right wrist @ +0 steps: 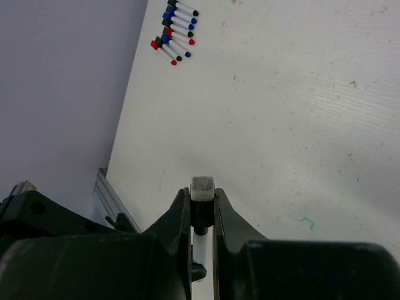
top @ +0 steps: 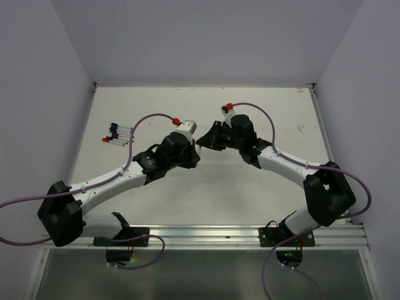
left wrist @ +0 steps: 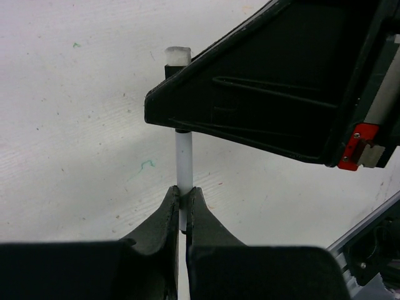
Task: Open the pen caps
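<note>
My two grippers meet above the middle of the table and hold one pen between them. My left gripper (top: 195,150) is shut on the pen's white barrel (left wrist: 184,156), as the left wrist view (left wrist: 185,199) shows. My right gripper (top: 206,140) is shut on the pen's black cap (right wrist: 201,215), which has a white end pad (right wrist: 203,187); its fingertips (right wrist: 182,203) clamp the cap from both sides. In the left wrist view the right gripper's finger (left wrist: 269,94) hides most of the cap. Whether the cap has come off the barrel I cannot tell. Several more pens (top: 119,133) with red, blue and black caps lie at the far left.
The loose pens also show in the right wrist view (right wrist: 175,28), near the table's left edge by the wall. Purple cables with red connectors (top: 177,120) loop over both arms. A metal rail (top: 206,234) runs along the near edge.
</note>
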Robot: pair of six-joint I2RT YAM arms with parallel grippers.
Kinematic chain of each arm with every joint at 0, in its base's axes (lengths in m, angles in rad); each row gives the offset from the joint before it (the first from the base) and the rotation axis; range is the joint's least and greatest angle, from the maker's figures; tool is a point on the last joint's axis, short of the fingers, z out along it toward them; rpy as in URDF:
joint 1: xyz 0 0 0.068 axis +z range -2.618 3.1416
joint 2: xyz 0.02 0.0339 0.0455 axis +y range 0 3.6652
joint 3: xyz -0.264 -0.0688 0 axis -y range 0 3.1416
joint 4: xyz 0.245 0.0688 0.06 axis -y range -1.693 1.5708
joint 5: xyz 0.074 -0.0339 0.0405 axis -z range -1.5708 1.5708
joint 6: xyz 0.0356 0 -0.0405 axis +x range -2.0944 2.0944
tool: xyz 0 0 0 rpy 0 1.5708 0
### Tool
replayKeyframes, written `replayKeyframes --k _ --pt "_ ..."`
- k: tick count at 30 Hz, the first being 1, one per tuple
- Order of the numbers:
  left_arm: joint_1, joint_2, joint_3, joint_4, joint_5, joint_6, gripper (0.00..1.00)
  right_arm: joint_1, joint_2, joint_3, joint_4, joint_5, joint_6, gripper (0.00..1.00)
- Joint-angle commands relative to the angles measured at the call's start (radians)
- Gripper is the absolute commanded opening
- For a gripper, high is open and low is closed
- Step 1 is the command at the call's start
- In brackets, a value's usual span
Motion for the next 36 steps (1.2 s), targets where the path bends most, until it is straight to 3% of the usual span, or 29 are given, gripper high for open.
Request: replayKeyframes --k 1,12,19,23,31,36 --pt "-0.011 0.003 0.041 0.000 -0.018 0.009 0.00 0.001 0.016 0.037 0.041 0.031 -0.010 0.00" --pt "-0.013 0.006 0.036 -0.017 -0.044 0.018 0.02 0.007 -0.036 0.010 0.029 0.022 0.014 0.00" --pt "-0.013 -0.006 0.027 -0.017 -0.064 0.009 0.28 0.005 -0.047 0.001 0.041 0.005 0.033 0.00" --pt "-0.013 -0.009 0.021 -0.016 -0.069 0.006 0.34 0.007 -0.055 -0.003 0.041 0.005 0.036 0.00" --pt "-0.013 -0.005 0.007 0.026 -0.032 0.006 0.32 0.007 -0.049 -0.003 0.052 -0.002 0.051 0.00" --pt "-0.013 -0.003 -0.001 0.050 0.003 0.006 0.13 0.007 -0.049 0.000 0.055 -0.010 0.053 0.00"
